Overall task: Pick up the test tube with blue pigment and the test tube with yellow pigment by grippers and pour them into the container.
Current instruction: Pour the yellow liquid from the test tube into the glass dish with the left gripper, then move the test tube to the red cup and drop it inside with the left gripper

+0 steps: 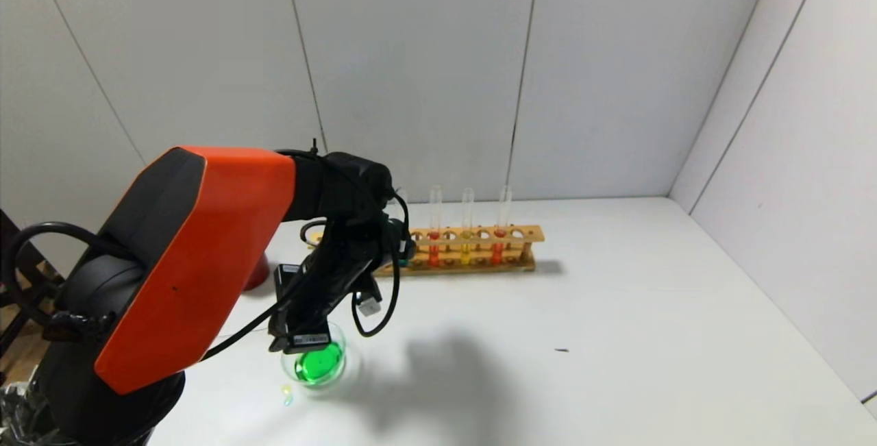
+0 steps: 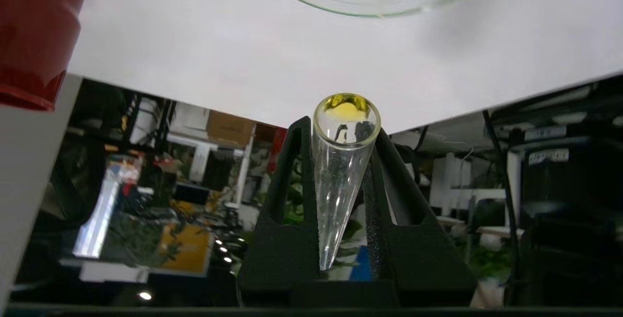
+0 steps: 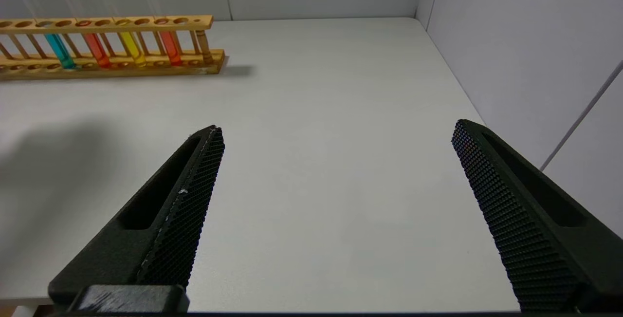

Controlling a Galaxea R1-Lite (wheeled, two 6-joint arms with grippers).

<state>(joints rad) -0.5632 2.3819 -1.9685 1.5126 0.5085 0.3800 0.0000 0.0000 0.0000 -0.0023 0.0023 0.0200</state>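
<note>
A white tabletop (image 1: 616, 309) fills the scene, closed in by pale grey panelled walls (image 1: 411, 69) behind it and on the robot's right. Going left to right in the head view: the left arm (image 1: 185, 261), black with an orange shell, reaches over the table's near left part. Behind it a dark red cup (image 1: 257, 273) peeks out. The left gripper (image 2: 340, 112) hangs directly above one shallow clear glass container (image 1: 316, 364) holding bright green liquid, with a few small coloured droplets (image 1: 287, 393) on the table just beside it. In the left wrist view its two black fingers (image 2: 292, 200) are clamped on one clear test tube with yellow pigment (image 2: 340, 171), whose open mouth shows a little yellow liquid. Farther back stands one wooden rack (image 1: 473, 251). The right wrist view shows four tubes in it: one teal-blue tube (image 3: 59, 50), two orange-red tubes (image 3: 96, 50), and one yellow tube (image 3: 130, 48) between the red ones. The right gripper (image 3: 336, 151) does not appear in the head view; its own camera shows its two textured black fingers (image 3: 194, 195) spread wide apart above bare table, gripping nothing.
</note>
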